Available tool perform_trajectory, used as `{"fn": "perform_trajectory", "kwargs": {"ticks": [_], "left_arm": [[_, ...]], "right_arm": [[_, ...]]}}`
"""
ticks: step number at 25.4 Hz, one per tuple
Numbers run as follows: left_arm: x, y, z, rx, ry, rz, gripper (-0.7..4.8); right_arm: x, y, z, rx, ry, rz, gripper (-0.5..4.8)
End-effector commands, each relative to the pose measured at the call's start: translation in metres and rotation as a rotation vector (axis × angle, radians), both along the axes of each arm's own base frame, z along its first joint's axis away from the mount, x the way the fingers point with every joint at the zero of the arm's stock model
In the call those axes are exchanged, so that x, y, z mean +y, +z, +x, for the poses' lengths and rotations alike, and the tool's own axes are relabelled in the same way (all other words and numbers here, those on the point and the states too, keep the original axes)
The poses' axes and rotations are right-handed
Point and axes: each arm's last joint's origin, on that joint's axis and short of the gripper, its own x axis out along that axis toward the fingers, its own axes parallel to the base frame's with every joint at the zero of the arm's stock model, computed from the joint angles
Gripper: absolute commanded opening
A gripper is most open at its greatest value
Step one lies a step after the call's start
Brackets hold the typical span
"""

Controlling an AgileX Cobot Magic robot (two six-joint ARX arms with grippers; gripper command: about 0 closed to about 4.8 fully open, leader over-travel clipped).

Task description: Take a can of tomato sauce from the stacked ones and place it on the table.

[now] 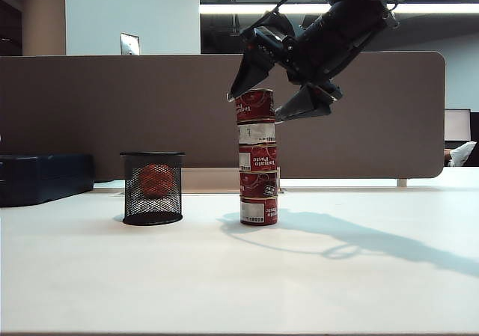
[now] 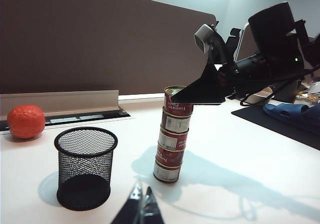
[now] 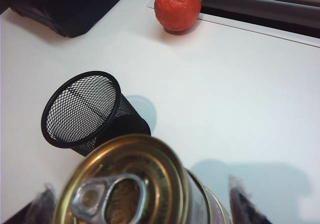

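Note:
Several red tomato sauce tins stand stacked (image 1: 258, 179) in one column on the white table (image 1: 224, 283). The top can of tomato sauce (image 1: 254, 105) shows its gold lid and pull ring (image 3: 125, 184). My right gripper (image 1: 255, 105) comes in from above right and stands open, one finger on each side of this top can, with gaps showing beside it. In the right wrist view its fingers (image 3: 242, 204) flank the lid. My left gripper (image 2: 141, 191) is shut and empty, high over the table in front of the stack (image 2: 170, 144).
A black mesh cup (image 1: 153, 188) stands left of the stack. An orange ball (image 2: 26, 120) lies behind it by the brown-grey partition (image 1: 112, 111). A dark box (image 1: 45, 177) sits at the far left.

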Motion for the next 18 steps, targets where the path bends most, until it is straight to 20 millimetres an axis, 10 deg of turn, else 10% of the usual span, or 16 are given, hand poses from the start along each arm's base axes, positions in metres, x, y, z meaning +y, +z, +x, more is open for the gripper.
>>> {"fn": "perform_trajectory", "kwargs": {"ticks": [1, 18], "left_arm": [[0.0001, 0.0022, -0.0004, -0.016, 0.004, 0.001, -0.06], [0.0001, 0.0023, -0.0004, -0.017, 0.004, 0.001, -0.06]], "right_arm": [[0.0003, 0.0042, -0.0001, -0.019, 0.003, 0.007, 3.78], [0.0003, 0.0044, -0.0002, -0.019, 0.005, 0.008, 2.47]]}}
